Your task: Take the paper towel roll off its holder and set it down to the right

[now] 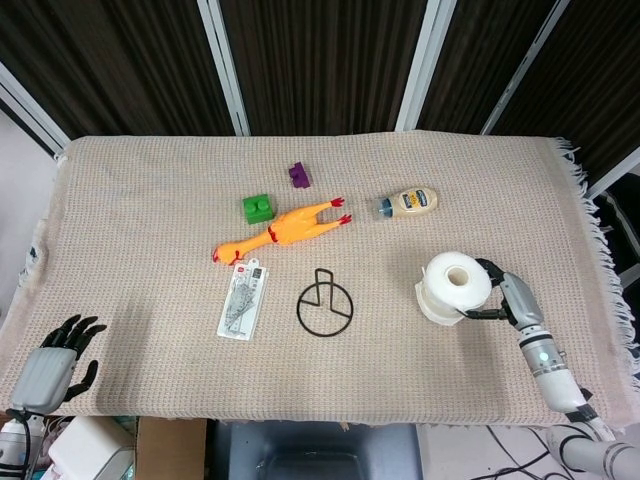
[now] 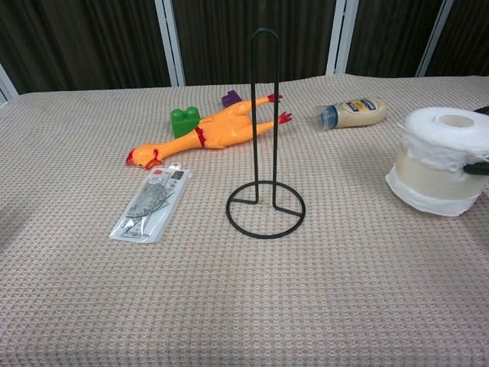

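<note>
The white paper towel roll [image 1: 457, 287] [image 2: 442, 158] stands upright on the table cloth, to the right of the black wire holder [image 1: 324, 302] [image 2: 264, 130], which is bare. My right hand [image 1: 503, 300] grips the roll from its right side, fingers wrapped round it; only a fingertip shows at the chest view's right edge. My left hand [image 1: 55, 360] rests at the table's near left corner, fingers spread and holding nothing.
A rubber chicken [image 1: 280, 231], a green block [image 1: 257, 207], a purple block [image 1: 299, 175] and a packaged item [image 1: 244, 298] lie left of the holder. A mayonnaise bottle [image 1: 408, 203] lies behind the roll. The table's right edge [image 1: 612, 300] is close to the right arm.
</note>
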Motion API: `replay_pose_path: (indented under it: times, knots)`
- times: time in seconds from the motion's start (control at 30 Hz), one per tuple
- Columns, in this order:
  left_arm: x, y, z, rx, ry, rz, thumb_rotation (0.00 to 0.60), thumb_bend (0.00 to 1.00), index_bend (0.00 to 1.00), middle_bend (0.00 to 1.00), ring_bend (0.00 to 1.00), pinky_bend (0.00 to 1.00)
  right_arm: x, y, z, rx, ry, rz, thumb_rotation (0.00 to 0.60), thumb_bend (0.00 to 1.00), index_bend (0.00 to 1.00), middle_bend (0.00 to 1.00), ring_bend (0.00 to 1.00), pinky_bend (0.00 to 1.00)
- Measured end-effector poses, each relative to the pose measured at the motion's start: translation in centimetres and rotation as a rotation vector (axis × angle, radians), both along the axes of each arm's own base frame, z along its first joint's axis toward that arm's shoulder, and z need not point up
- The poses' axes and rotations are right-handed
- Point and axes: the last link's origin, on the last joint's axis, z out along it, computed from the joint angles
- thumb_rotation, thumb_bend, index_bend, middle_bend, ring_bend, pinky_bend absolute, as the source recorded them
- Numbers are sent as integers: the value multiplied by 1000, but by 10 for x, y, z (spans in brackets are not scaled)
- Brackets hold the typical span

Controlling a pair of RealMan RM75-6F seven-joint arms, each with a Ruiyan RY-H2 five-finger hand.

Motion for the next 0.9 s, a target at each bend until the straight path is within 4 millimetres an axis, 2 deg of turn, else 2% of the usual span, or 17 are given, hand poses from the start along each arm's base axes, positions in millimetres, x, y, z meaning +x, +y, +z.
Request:
replay_pose_path:
  times: [0.07, 0.17, 0.33, 0.53, 0.73, 0.9]
  knots:
    - [0, 0, 0, -1, 1, -1, 600, 525, 214, 130, 75, 229, 2, 1, 2, 22, -8, 6, 600, 78, 3, 102, 4, 1]
    - [1, 0, -1, -4, 4, -5, 600, 524, 214, 130, 75, 229, 4, 3, 7, 41, -32, 10, 600, 65, 0, 24, 0, 0]
    - [2, 0, -1, -3, 6, -5, 600, 525, 214, 130, 75, 229, 11, 9, 22, 53, -69, 33, 600, 55, 0, 0, 0, 0]
    - [4, 1, 0, 6, 4, -11, 600, 525, 214, 130, 74, 229, 23, 25, 51, -1, -74, 77, 600, 58, 0, 0, 0, 0]
    - [6, 2, 1, 13, 6, -17, 600, 525, 214, 130, 75, 230, 29, 51, 76, -93, 146, 103, 600, 67, 0, 0, 0, 0]
    - [9, 3, 2, 19, 12, -23, 600, 525, 214, 130, 75, 230, 33, 79, 97, -222, 450, 106, 600, 68, 0, 0, 0, 0]
